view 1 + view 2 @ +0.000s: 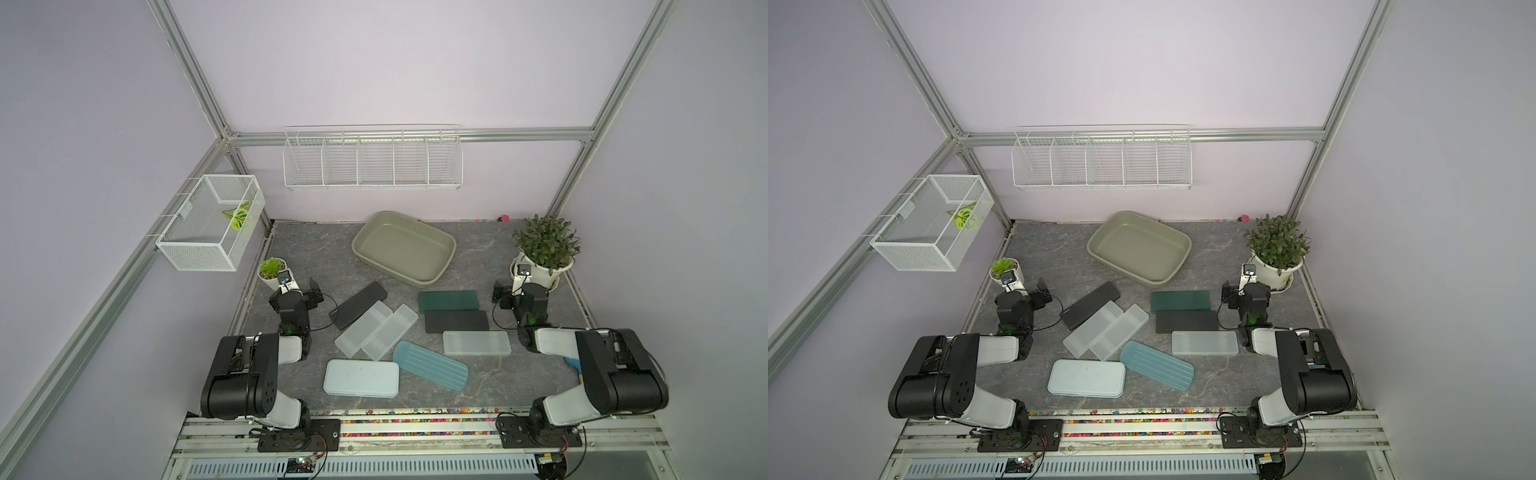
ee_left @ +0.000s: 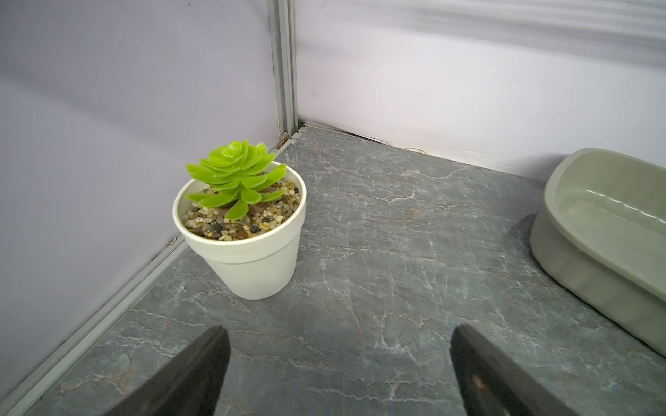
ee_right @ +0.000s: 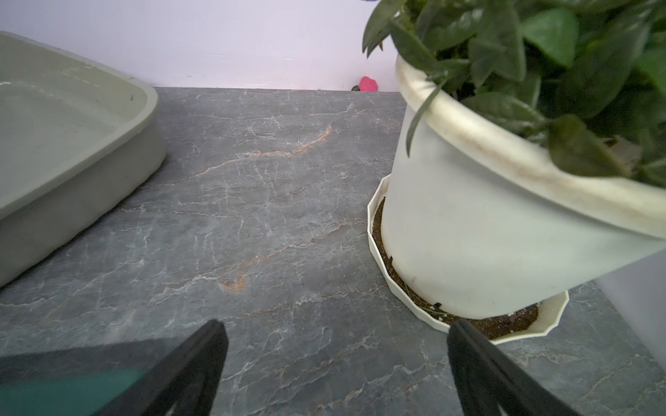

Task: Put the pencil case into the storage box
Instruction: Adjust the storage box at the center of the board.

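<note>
Grippers on both arms stand spread wide and empty. The left gripper (image 2: 338, 335) hangs over bare desk (image 1: 490, 382) near the left edge, nothing between its jaws, facing a small white potted succulent (image 2: 248, 252). The right gripper (image 3: 335, 327), equally released and holding nothing, hangs near the right edge beside a large potted leafy plant (image 3: 468, 223) on a saucer (image 3: 551, 317) in the far right corner; the dark green pencil case (image 1: 448, 300) lies near it. The olive storage box (image 1: 401, 249) sits at the middle of the far edge, turned at a slant. Other cases lie flat across the desk's middle, all outside the box: a black pencil case (image 1: 358, 305), a pair of frosted pencil cases (image 1: 363, 330) side by side, a dark grey pencil case (image 1: 456, 321), a third frosted pencil case (image 1: 476, 343), a ribbed blue pencil case (image 1: 430, 365) and a pale blue pencil case (image 1: 360, 377) nearest the front edge. The desk is grey marble-patterned. Lilac walls (image 1: 415, 62) enclose it within an aluminium frame (image 1: 519, 134); a white wire rack (image 1: 372, 160) with dividers hangs on the back wall, a white mesh basket (image 1: 195, 253) on the left wall.
</note>
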### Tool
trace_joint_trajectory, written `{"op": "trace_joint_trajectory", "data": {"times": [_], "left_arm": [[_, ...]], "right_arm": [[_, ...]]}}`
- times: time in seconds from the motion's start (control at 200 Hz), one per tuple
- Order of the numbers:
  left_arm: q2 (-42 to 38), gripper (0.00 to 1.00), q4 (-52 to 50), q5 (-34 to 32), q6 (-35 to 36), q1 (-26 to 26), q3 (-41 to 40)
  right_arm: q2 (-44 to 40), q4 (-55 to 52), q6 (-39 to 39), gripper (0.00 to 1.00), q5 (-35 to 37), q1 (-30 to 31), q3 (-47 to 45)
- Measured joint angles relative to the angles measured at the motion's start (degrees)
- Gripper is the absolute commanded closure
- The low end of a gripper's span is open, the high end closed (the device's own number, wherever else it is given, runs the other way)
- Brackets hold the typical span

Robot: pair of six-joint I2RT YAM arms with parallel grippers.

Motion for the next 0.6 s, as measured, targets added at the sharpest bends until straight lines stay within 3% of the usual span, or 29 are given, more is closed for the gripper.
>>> {"op": "trace_joint_trajectory", "data": {"times": [0.26, 0.345, 0.47, 0.6], "left_arm": [[-0.4, 0.06, -1.2, -0.2, 0.5, 0.0, 0.4], [-4.6, 0.1, -13.7, 0.2, 0.3, -0.1, 5.3], [-10.8, 0.18, -30.8, 2.6, -2.4, -0.5, 19.7], [-11.8, 0.4, -45.2, 5.1, -6.7, -1.7, 33.2]], "right_arm": [[-0.1, 0.0, -0.2, 0.01, 2.0, 0.5, 0.0], [-2.4, -12.7, -0.2, 0.01, 4.6, 1.8, 5.6], [-5.3, -28.9, -0.3, 0.01, 6.7, 6.2, 20.8], [-4.9, -40.9, 3.1, 0.01, 7.9, 13.8, 35.8]]}}
